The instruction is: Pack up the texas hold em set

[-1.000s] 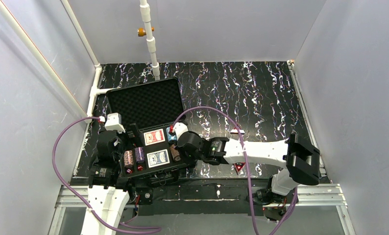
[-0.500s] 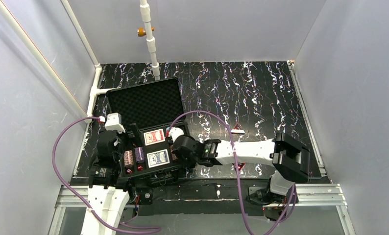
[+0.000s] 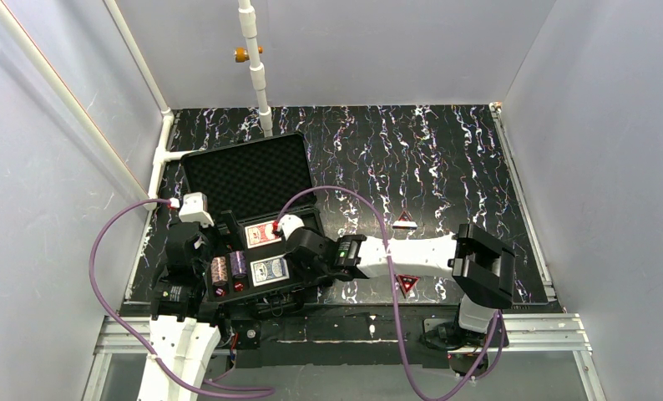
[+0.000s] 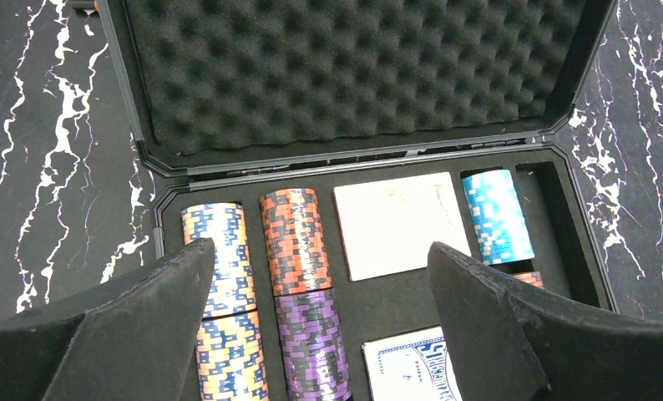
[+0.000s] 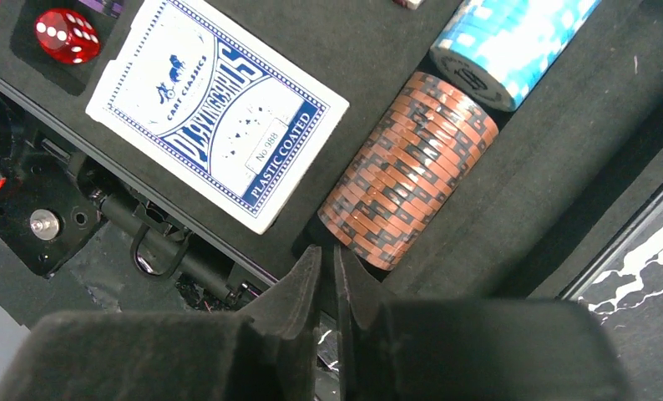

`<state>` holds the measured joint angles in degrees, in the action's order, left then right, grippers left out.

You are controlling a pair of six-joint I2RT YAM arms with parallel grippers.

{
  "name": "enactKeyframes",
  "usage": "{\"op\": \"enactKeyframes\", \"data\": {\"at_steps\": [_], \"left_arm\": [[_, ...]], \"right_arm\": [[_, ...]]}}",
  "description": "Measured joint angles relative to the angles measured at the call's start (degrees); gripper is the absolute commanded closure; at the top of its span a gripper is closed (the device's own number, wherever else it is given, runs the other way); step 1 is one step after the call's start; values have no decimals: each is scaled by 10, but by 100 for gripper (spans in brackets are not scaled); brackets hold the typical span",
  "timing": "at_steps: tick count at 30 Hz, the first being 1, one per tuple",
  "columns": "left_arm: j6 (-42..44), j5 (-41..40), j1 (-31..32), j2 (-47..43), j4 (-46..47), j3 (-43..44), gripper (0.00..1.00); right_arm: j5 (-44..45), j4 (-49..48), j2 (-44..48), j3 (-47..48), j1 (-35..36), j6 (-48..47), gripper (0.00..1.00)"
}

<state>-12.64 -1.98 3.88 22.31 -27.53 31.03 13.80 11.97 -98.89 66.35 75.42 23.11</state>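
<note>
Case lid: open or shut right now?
Open. The lid lies folded back with its foam lining exposed, and the tray shows chip stacks and decks.

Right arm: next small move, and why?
Probably lift the right gripper clear of the black slotted case tray and swing it toward the red triangle. Its fingers are almost together with nothing between them, the orange-brown poker chip stack below lies in its slot, and that triangle and a second red triangle lie on the table outside it.

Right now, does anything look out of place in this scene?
Yes: a near red triangle and a far red triangle lie on the table, right of the open case, not packed inside it.
</note>
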Motion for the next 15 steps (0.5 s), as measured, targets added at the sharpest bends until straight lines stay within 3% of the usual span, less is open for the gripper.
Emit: {"op": "enactKeyframes", "data": {"at_steps": [10, 15], "left_arm": [[-13, -14, 0, 1, 0, 0, 1], [-67, -57, 2, 13, -7, 5, 0]], "right_arm": [[26, 19, 24, 12, 0, -23, 44], [83, 31, 90, 9, 0, -33, 4]]}}
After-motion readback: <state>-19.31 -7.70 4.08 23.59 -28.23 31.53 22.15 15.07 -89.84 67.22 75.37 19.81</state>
